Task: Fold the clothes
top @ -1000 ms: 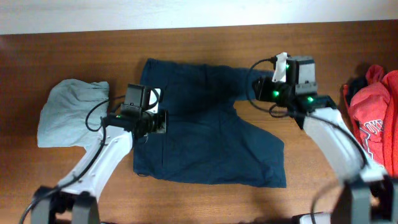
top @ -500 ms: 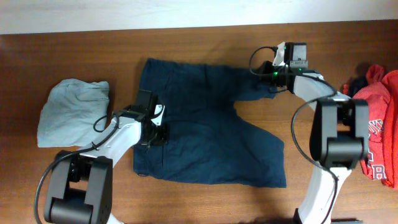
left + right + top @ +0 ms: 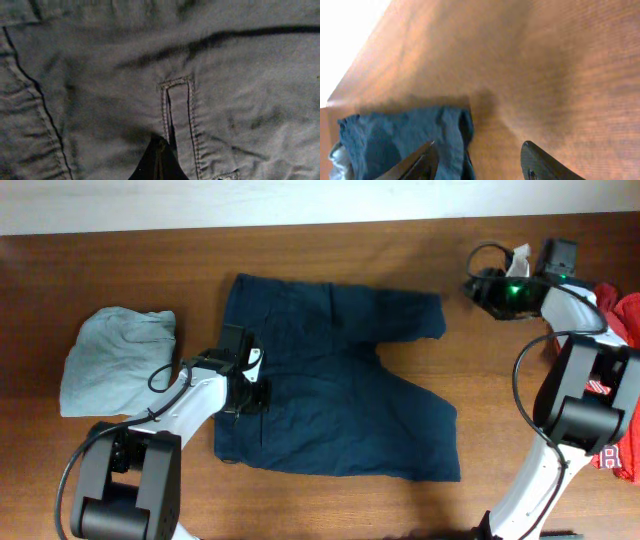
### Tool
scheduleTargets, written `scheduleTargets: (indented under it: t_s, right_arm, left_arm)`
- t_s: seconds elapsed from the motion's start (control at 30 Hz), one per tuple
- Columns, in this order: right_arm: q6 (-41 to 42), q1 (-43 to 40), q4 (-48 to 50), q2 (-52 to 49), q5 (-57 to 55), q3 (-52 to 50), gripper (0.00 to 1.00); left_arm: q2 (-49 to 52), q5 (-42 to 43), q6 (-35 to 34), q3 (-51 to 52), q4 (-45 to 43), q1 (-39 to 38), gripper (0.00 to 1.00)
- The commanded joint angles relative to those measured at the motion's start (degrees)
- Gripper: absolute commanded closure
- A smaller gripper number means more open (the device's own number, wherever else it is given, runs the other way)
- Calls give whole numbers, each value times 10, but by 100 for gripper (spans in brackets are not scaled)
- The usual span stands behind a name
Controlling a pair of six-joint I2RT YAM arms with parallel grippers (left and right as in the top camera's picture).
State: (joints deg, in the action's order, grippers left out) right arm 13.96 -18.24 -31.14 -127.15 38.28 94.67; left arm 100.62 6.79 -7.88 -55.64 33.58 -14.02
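Shorts between grey garment, red garment

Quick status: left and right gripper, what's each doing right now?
Left gripper: closed, tips on the navy shorts; whether fabric is pinched cannot be told.
Right gripper: open, holding nothing.

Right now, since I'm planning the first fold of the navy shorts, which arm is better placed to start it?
Left. The left end effector is shut, tip down on the navy shorts beside a pocket opening. The right end effector stands open over the table, clear of the shorts.
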Motion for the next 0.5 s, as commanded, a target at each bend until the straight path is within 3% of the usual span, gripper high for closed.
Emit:
scheduleTargets:
  t_s: [0.0,0.13,0.33,0.47]
  right_arm:
    - [-41,30,-4,2,28,0,43]
    - [-41,64,-6,-1,-1,0,43]
    - [-41,110,-27,-14,-142,0,44]
    - [-41,115,-19,-16,-161,0,44]
  left_arm:
    - [7,-10,12,-3,-6,2,100]
    - [7,-10,12,-3,-6,1,100]
    - [7,-10,12,-3,-5,1,100]
    - [7,-10,12,-3,-6,1,100]
